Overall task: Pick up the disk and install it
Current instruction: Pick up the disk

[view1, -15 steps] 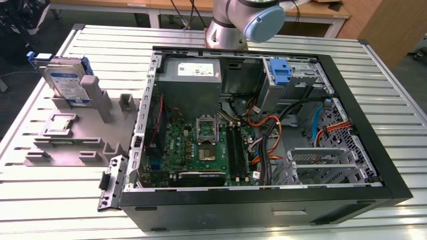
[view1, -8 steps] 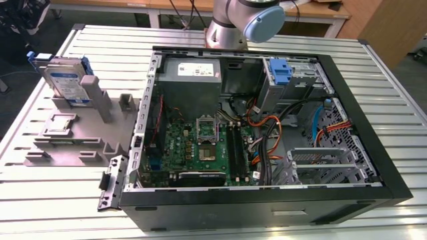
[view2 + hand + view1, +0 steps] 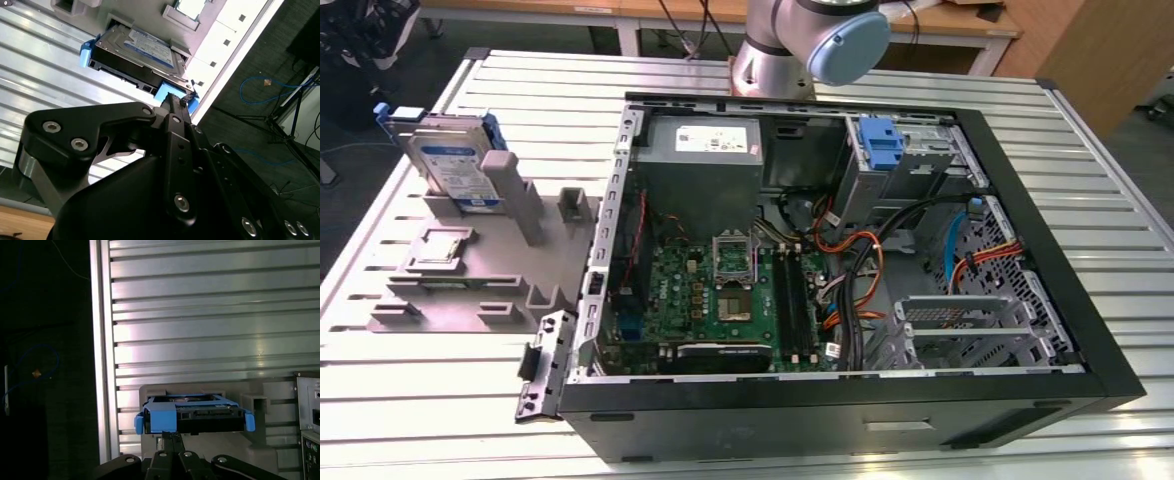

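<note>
The disk [image 3: 451,160] stood on edge in the upper left of the exterior view, slotted upright into a matte grey holder [image 3: 467,265] with blocky posts and pockets, itself resting on the ribbed aluminium table [image 3: 400,400]. It was a flat metal slab with a white-and-blue label on its face and a blue plastic carrier round its edges. I judged it dense for its size, rigid, and smooth enough on its faces to slip. It was also sensitive to knocks, so a drop would matter. The best hold looked to be across the two long, carrier-lined edges, or on the broad blue tab at the near end that showed in both wrist views. The label face and the connector end were better avoided.

Right of the holder lay the open black computer case [image 3: 1067,330]. A green motherboard [image 3: 720,290] sat on its floor, with a grey power-supply box [image 3: 700,142] above it. A fixed blue bracket [image 3: 881,140] topped the metal cage in the upper right, and a perforated bare-steel drive cage [image 3: 958,325] stood lower right among orange and blue cables. The arm's [image 3: 814,40] grey-and-blue joint rose at the top centre.

In the first wrist view the gripper [image 3: 173,437] pointed towards the disk with its black fingers pressed together — holding nothing, and apart from the disk.
</note>
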